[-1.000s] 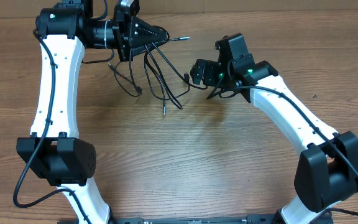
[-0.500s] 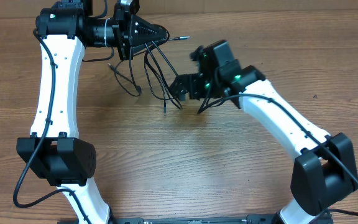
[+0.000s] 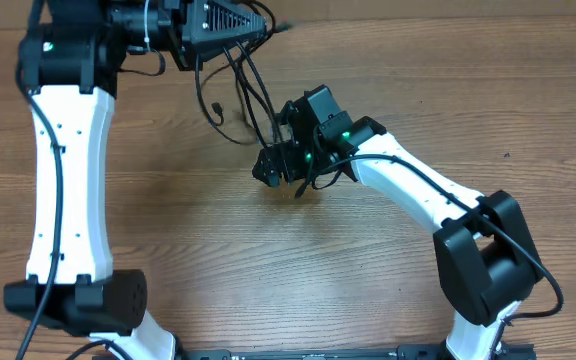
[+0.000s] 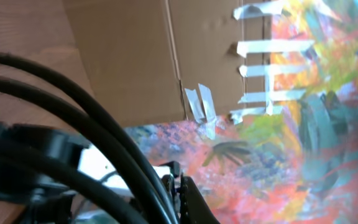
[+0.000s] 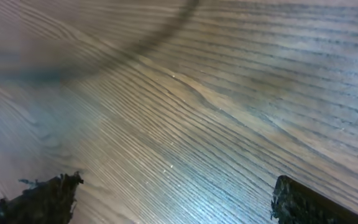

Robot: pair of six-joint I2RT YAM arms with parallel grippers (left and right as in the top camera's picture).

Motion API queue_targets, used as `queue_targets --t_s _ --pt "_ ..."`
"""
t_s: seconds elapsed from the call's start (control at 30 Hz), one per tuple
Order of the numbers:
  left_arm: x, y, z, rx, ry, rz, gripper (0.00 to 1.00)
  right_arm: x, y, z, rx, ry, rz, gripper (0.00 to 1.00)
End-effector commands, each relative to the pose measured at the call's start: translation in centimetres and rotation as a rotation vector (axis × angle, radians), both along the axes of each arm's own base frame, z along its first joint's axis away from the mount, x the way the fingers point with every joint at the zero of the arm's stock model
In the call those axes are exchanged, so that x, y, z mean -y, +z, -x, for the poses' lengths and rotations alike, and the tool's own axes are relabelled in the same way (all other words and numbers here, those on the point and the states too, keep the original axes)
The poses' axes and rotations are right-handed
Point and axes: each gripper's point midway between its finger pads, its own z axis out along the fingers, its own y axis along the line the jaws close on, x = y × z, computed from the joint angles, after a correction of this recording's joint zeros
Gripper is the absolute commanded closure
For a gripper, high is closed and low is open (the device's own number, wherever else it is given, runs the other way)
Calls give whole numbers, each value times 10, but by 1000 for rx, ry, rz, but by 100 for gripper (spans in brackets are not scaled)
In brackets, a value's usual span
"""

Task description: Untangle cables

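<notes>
Now, overhead: left gripper [image 3: 260, 26] clamped on cables [image 3: 240, 85], bundle dangling toward table [image 3: 168, 230]; right gripper [image 3: 268, 170] beside lower ends. 
Left wrist: cables cross foreground. 
Right wrist: fingers [image 5: 45, 193] spread wide, empty. 
Risk: pinching several strands together tightens the tangle.

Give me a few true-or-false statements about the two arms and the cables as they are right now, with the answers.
1. The left end effector is shut on the cables. True.
2. The right end effector is clamped on a cable. False: it is open, with only bare wood between its fingers.
3. The table has a wood-grain surface. True.
4. The lights on the right arm glow red. False: they glow green.
</notes>
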Motion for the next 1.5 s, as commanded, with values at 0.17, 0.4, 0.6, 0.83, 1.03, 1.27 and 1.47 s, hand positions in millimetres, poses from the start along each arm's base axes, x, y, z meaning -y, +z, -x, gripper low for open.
queue_targets --t_s 0.17,0.4,0.6,0.83,1.03,1.27,1.47 --pt "-7 67 38 131 -11 8 96 14 -34 6 -62 -13 98 0" --pt "-33 81 29 158 69 0 96 32 -36 -2 -84 -55 109 0" --pt "-36 81 27 220 78 -2 96 53 -36 -17 -90 -112 108 0" --pt "-36 80 27 420 76 -8 96 108 -40 -39 -138 -251 127 0" --pt "-37 70 18 467 82 -9 96 130 -10 -51 -134 -131 -176 0" --pt "-41 37 -28 353 166 -18 96 125 26 -35 -13 134 -429 0" --pt "-48 -6 -81 252 239 -37 96 127 23 -10 11 264 -418 0"
